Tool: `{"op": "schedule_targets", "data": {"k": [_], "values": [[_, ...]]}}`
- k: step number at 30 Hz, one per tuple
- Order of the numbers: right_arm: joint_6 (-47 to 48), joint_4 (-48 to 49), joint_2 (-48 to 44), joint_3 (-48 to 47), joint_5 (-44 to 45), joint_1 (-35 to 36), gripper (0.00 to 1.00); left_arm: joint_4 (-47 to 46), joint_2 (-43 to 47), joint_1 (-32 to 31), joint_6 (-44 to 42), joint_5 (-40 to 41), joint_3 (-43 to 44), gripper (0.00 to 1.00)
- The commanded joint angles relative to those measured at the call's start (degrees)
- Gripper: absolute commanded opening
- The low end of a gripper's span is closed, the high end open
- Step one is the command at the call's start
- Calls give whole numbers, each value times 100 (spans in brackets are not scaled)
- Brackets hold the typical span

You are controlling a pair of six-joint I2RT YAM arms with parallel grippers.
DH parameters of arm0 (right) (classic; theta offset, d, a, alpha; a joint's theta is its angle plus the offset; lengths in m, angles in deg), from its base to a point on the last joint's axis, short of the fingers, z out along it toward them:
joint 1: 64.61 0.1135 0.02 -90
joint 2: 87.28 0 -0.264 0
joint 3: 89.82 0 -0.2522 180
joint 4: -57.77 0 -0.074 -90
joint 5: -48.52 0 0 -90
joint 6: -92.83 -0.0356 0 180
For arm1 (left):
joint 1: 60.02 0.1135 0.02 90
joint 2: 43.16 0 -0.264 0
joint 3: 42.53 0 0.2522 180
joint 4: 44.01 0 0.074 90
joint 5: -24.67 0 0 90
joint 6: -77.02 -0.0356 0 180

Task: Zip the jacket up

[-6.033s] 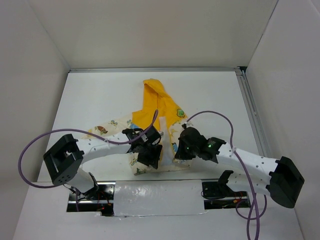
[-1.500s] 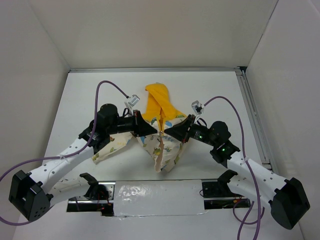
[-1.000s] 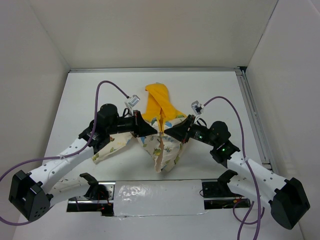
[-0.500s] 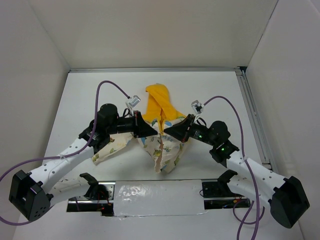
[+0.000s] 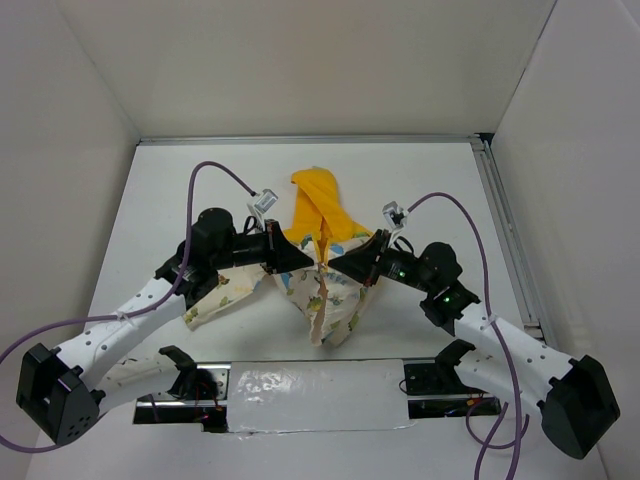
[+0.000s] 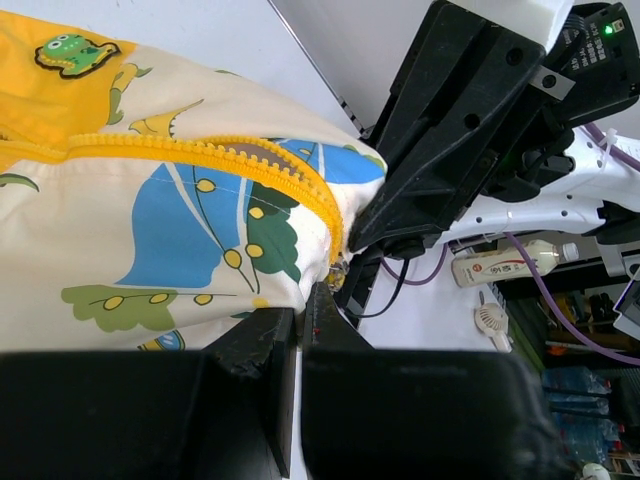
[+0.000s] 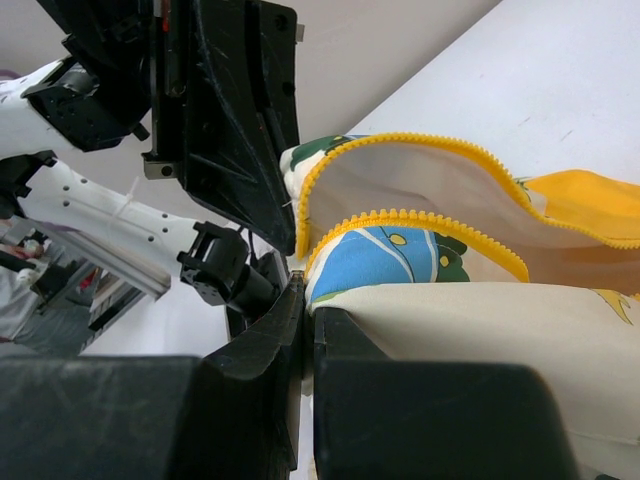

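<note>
The jacket (image 5: 325, 290) is held up over the middle of the table (image 5: 180, 190), with its yellow hood (image 5: 315, 200) toward the far side. The left gripper (image 5: 300, 262) and the right gripper (image 5: 340, 262) meet tip to tip, each clenched on one front edge just beside the zipper teeth (image 7: 420, 220). The two rows of teeth curve apart and do not look aligned, so the halves may fail to join. The thin pinch of cloth may also slip out if either arm pulls sideways.
</note>
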Motion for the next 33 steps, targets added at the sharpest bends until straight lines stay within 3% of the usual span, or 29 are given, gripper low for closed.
{"op": "schedule_targets", "data": {"k": [1,18,33], "values": [[83,200,-175,-30,-147,-14,0,-217,82,5,-57,34,121,0],[-93,700,106,-179,-86,-14,0,-349,-23,-56,-49,-274,-19,0],[100,139,-175,-162,-182,-14,0,-209,126,-65,5,51,156,0]]}}
